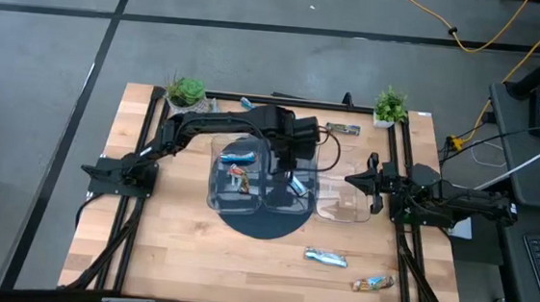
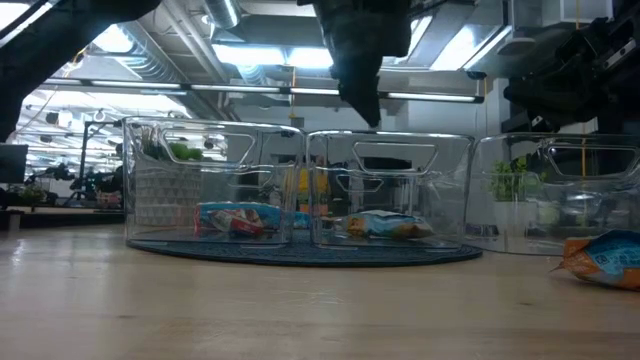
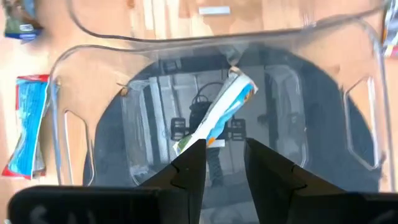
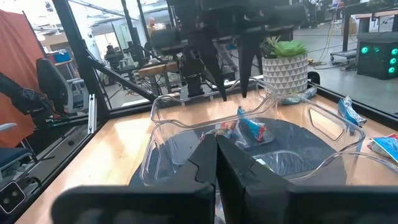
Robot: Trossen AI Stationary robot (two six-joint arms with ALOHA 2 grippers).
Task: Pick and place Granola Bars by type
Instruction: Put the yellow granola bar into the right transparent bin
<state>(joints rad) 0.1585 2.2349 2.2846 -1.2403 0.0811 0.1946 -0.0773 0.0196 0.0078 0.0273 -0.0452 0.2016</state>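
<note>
The left gripper (image 1: pixel 293 169) hung over the middle clear tray (image 1: pixel 292 184), its fingers (image 3: pixel 189 171) spread a little, holding nothing; a silver-blue bar (image 3: pixel 217 112) lay on that tray's floor just beneath. The left tray (image 1: pixel 239 176) held 2 more bars (image 1: pixel 239 166). 2 bars (image 1: pixel 325 258) lay loose on the table (image 1: pixel 175 250) nearer the front. The right gripper (image 1: pixel 362 181) waited beside the right tray (image 1: pixel 349 191), fingers pressed together.
</note>
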